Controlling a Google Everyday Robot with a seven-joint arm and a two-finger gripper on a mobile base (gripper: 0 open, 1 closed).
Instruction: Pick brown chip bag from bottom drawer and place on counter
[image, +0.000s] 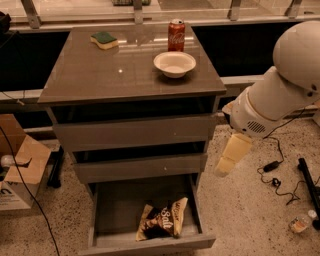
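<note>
Camera view: the deep grey bottom drawer (150, 244) stands pulled out, its box open from above, with bare speckled floor (250, 220) to the right of the cabinet. One crinkled brown chip bag (162, 220) lies inside, near the front wall. The cream-coloured gripper (231, 159) hangs right of the cabinet, level with the middle drawer (140, 167), touching nothing — open or closed, I cannot tell. On the glossy grey-brown counter (100, 75) are one white bowl (174, 63), one red soda can (176, 35) and one green-and-yellow sponge (104, 40) — three drawers in all.
</note>
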